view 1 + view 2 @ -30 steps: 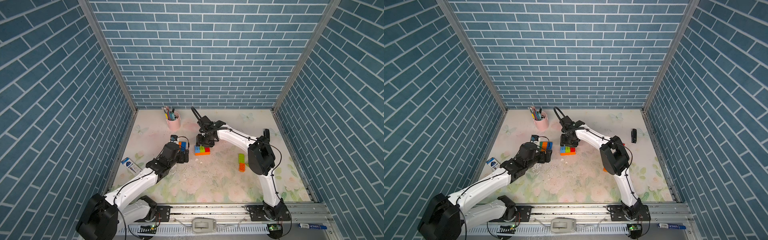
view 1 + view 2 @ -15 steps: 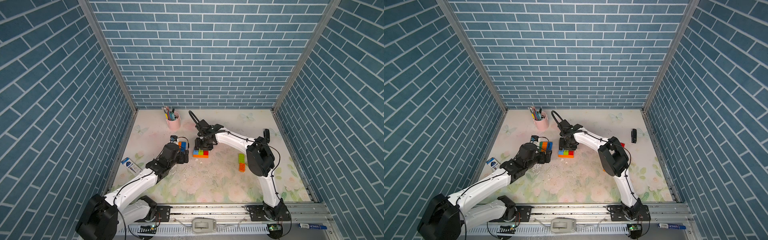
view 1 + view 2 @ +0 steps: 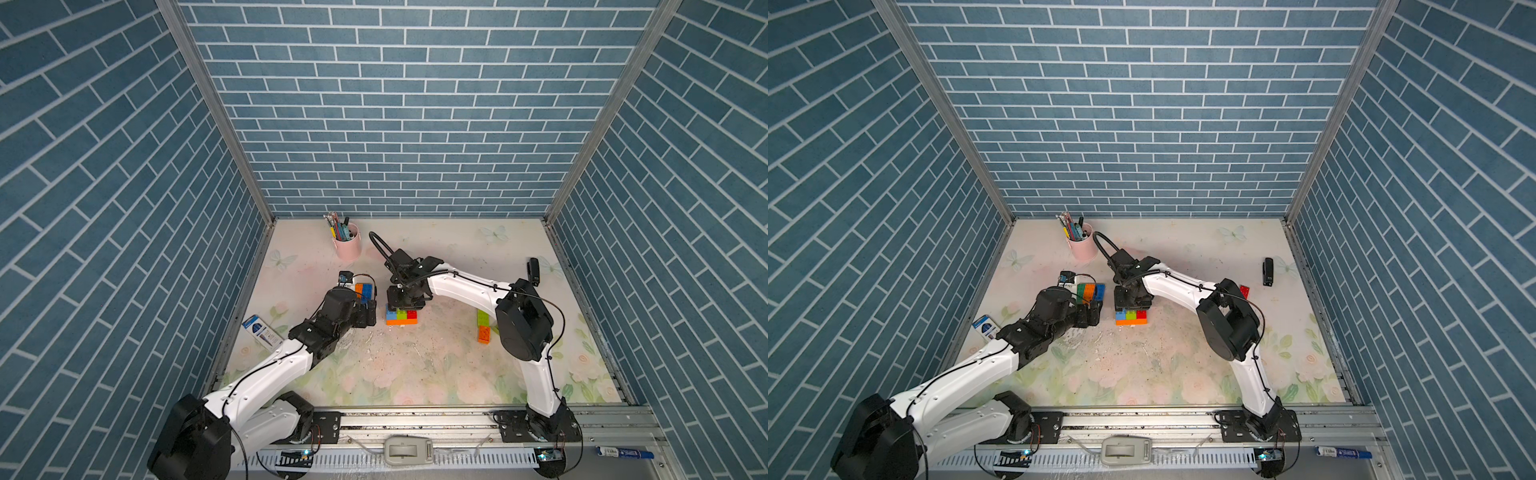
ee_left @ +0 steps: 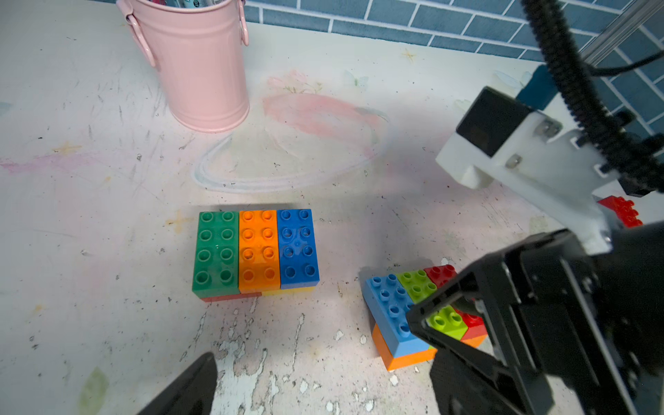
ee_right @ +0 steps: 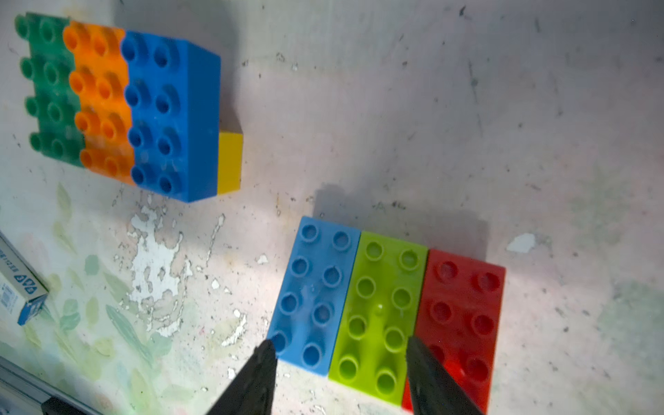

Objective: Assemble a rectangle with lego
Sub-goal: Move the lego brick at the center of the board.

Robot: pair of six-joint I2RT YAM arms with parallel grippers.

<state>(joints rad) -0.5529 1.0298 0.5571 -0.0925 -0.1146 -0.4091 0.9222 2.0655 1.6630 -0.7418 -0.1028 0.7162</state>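
Note:
Two lego blocks stand on the table. One has dark green, orange and blue bricks on a red and yellow layer, just beyond my left gripper, which is open and empty. In both top views that block lies beside the gripper's head. The other block has blue, lime and red bricks over orange. My right gripper stands over its near end, open. One fingertip is at the blue brick's outer corner and one is over the lime-red seam. From above the gripper hides the block's far half.
A pink pen cup stands at the back. Loose lime and orange bricks lie right of the middle, and a red brick shows behind the right arm. A small blue-white box lies by the left wall, a black object far right.
My right gripper has moved toward the table's front and a little left, and the blue-lime-red block has shifted the same way with it. The left arm has stayed still.

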